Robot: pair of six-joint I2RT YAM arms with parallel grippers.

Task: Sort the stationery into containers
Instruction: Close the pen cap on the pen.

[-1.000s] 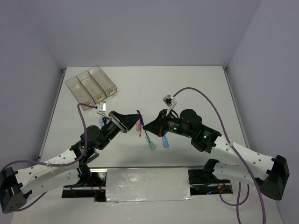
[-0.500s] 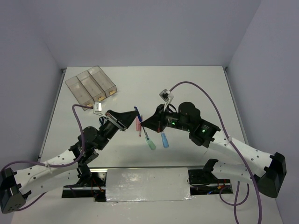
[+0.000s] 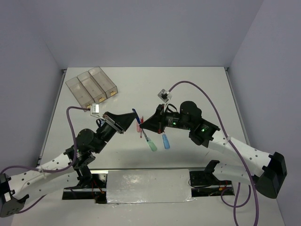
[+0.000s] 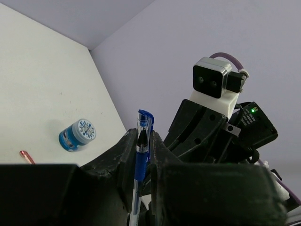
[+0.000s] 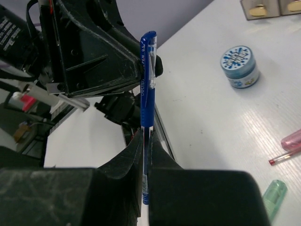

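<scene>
Both arms are on the same blue pen (image 3: 134, 114) right now. It's mid-frame in the top view, lifted clear of the worktop (image 3: 197, 89), clip end poking up. From its own camera the left pincer (image 4: 141, 141) is narrowed down around the barrel, and the right pincer (image 5: 145, 139) is squeezed tight on it too.

My read is a handover or re-grip, since the containers (image 3: 91, 84) sit in the upper left, on the left arm's side. The small blue jar, pink bar (image 3: 139, 126), green bar (image 3: 152, 146) and blue bar (image 3: 166, 141) are lying loose on the worktop around the middle.

Versus a second ago, both arms and the pen have drifted a bit toward the left of the frame. Grip widths look the same and the loose stuff hasn't budged.
</scene>
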